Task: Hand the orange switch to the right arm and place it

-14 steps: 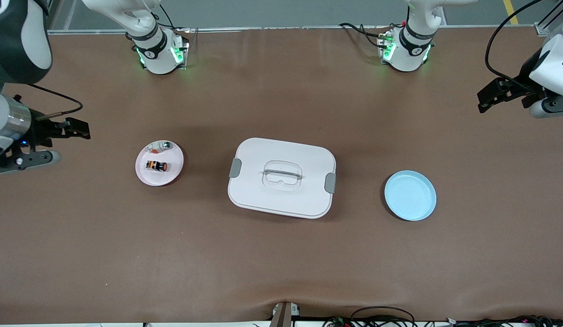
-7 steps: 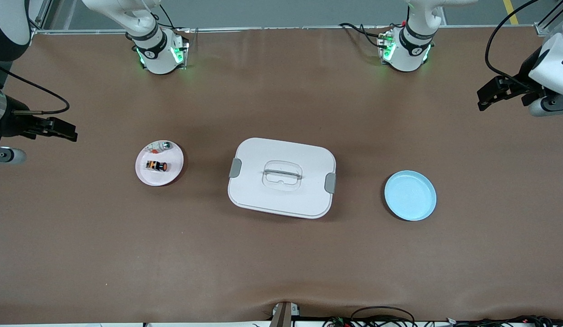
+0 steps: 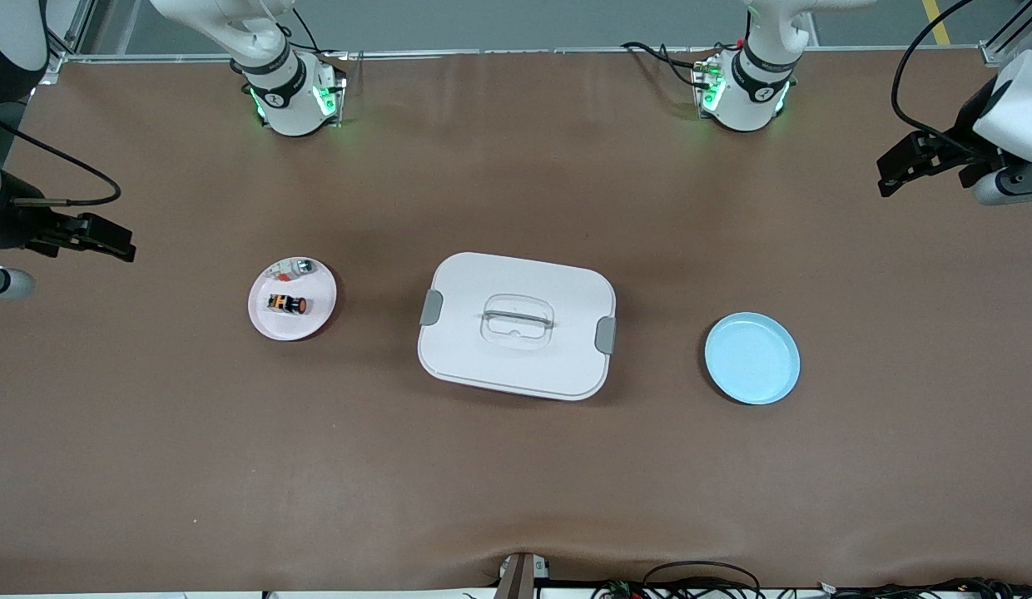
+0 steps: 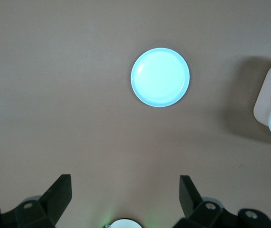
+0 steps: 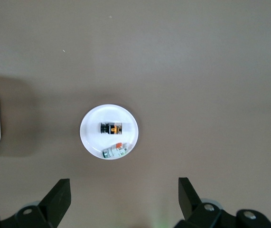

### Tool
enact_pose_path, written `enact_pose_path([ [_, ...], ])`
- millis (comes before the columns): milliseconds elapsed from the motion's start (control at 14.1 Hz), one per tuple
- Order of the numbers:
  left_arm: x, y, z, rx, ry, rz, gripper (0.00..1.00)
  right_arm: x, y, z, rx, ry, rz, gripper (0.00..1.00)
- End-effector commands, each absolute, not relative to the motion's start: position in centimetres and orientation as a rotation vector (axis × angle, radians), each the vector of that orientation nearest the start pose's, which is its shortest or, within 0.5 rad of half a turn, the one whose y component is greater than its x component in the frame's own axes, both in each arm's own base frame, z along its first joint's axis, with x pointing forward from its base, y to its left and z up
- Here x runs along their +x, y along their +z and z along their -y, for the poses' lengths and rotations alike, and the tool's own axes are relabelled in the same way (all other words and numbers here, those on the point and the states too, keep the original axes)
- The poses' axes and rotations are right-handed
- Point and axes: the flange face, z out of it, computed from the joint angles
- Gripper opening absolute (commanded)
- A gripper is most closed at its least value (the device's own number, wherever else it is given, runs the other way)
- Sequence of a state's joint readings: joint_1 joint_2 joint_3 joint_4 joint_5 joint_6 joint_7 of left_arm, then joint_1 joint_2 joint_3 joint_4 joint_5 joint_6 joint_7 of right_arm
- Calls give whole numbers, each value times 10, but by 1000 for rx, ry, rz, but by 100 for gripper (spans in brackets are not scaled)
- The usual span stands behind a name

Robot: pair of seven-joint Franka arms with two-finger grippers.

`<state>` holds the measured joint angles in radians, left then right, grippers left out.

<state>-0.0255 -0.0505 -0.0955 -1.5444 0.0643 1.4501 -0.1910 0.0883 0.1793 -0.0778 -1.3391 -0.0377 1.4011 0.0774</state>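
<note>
Front view: the right gripper [image 3: 108,246], open and empty, has been drawn back toward the table's 9 o'clock edge. The left gripper [image 3: 899,170], likewise open and empty, waits. The tiny black orange-ended orange switch [image 3: 286,304] lies placed on the small white round plate [image 3: 266,320]; the transfer is done.

Brown table [image 3: 516,482] carries white plate [image 3: 315,324], lidded box [image 3: 516,362], blue plate [image 3: 751,358].
</note>
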Motion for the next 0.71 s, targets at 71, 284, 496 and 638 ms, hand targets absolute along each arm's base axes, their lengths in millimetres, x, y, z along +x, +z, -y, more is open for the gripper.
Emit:
enact_pose_path([
  [71,513,660,56,-3076,51,90,100,586,628,8,-3179,180,-187,100],
  [284,514,656,57,-3075,60,80,100,584,632,14,-3166,165,-208,100],
  [496,510,656,57,-3074,55,80,100,579,645,20,-3086,96,-283,100],
  [638,510,657,56,-3074,53,82,100,573,644,22,-3084,81,-284,100],
])
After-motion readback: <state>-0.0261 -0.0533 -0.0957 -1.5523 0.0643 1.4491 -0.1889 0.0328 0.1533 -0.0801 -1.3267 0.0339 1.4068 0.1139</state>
